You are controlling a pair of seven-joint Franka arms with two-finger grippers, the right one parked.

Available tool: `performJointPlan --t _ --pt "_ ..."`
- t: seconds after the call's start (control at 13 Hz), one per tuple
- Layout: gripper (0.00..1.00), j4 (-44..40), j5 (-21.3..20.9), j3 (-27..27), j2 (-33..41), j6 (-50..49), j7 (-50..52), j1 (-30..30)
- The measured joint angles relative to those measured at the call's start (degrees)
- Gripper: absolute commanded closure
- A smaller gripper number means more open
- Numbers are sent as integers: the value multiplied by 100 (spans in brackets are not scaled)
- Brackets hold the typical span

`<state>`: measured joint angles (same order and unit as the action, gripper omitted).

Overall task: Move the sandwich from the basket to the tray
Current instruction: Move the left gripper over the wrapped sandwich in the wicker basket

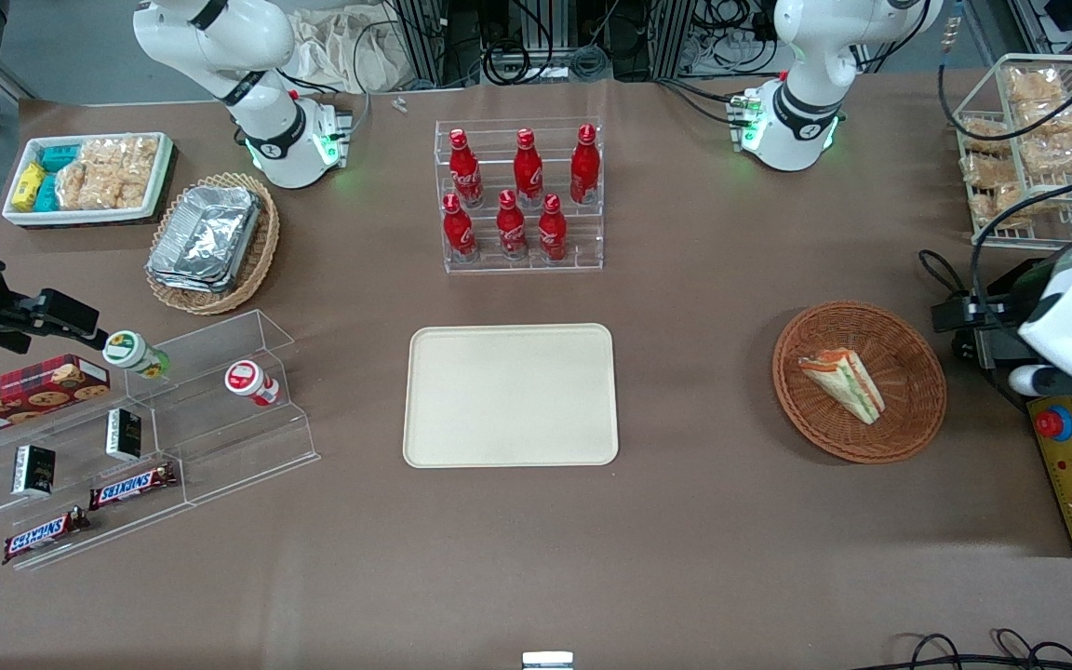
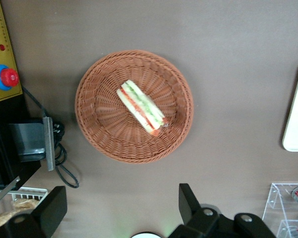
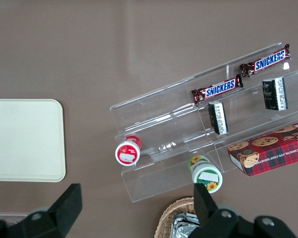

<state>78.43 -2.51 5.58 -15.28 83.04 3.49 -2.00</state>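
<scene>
Gripper [image 2: 121, 210] held high above the table, fingers [image 2: 188, 201] spread wide and empty, over the round wicker basket [image 2: 92, 124]. Best to centre over the sandwich [image 2: 141, 107] first, turn the wrist so the fingers straddle its narrow width, then descend gently and pinch without crushing. Sandwich lying in the basket's middle: wrapped white-bread wedge, green and orange-red filling striped along the exposed edge. Cream tray [image 1: 510, 395] bare, well apart toward the table's centre.
</scene>
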Motion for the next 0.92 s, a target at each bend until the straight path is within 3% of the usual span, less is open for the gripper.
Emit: performJointPlan --t 0.31,0.54,0.69,0.92 --pt "0 -39 -15 -23 -34 57 20 12" --pt "0 237 -343 -8 -50 83 20 14" --pt "0 784 -333 16 83 590 51 14" --pt "0 2341 -267 11 754 1884 623 -13"
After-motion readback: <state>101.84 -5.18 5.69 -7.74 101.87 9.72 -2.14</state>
